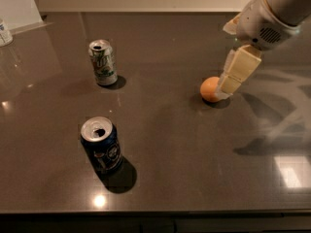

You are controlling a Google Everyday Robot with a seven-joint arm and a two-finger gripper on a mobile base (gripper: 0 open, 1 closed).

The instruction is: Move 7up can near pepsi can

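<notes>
7up can [102, 62]: stood upright, rear left.
pepsi can [101, 144]: stood upright, front left.
gripper [225, 91]: hung at orange [209, 89]; open and empty.

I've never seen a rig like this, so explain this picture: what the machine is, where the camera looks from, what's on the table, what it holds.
The white limb at upper right is a mobile robot's single arm; its cream gripper hangs right by a round orange object. One camera looks down on the dark table; its mount isn't known. The silver-green 7up can stands back left, the blue pepsi can nearer the front, both upright and untouched. The gripper holds neither can.
</notes>
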